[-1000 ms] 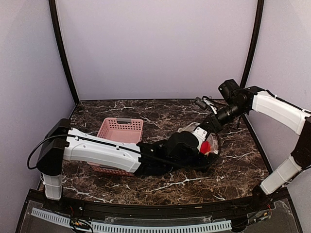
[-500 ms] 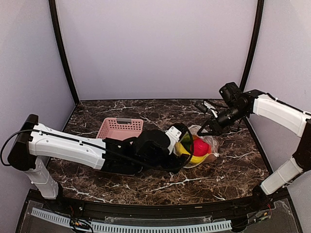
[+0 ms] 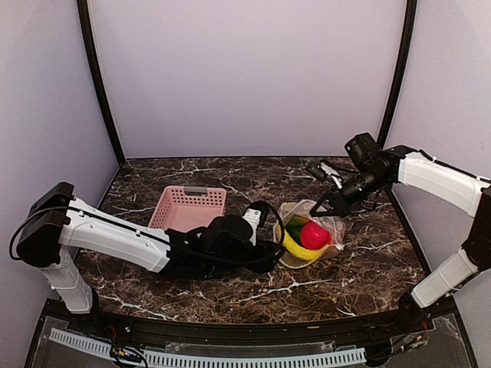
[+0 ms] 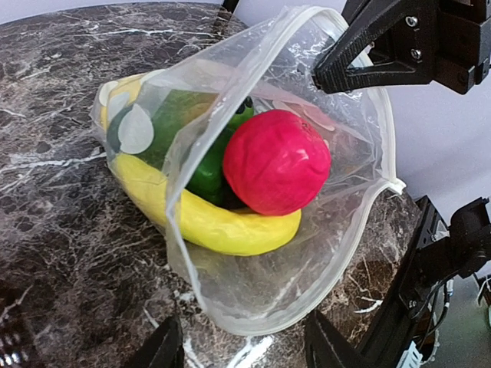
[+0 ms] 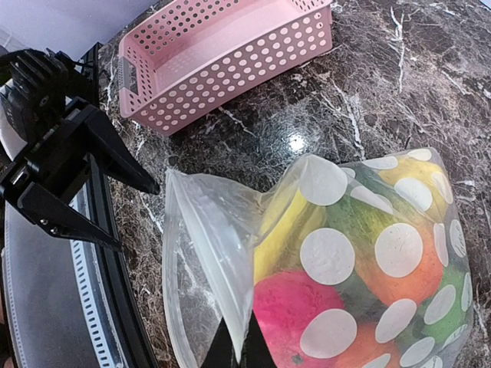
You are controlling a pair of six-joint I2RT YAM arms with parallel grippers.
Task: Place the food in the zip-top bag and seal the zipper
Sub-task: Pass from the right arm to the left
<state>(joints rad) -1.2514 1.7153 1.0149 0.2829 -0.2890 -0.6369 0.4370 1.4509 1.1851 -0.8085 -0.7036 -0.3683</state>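
The pink basket [image 3: 192, 205] lies behind the left gripper [image 4: 245, 346] and off to its left, and no food shows inside it. This gripper is low over the dark marble table [image 3: 368, 268], with its two fingers spread wide and holding nothing. Directly in front of the fingers, very near, the dotted bag [image 4: 268, 287] lies on its side, and its mouth gapes toward them. Inside I can see the banana [image 4: 222, 230] at the bottom, a green piece [image 4: 205, 175] above it and the red ball [image 4: 276, 161] close to the mouth. Through the bag's wall, in the right wrist view, an orange [image 5: 430, 276] shows too. On the far side of the bag, the right gripper [image 5: 234, 349] is closed on the upper rim of the mouth. It pinches the plastic at the zipper strip [image 5: 209, 234], so the opening hangs below its fingertips.

In my judgement the filling is finished or nearly so, because every piece I can find is in the bag. What is left is the sealing — the strip looks open as far as I can follow it, and the two lips must be brought together and pressed from end to end. The red ball could roll out if the bag is tipped.
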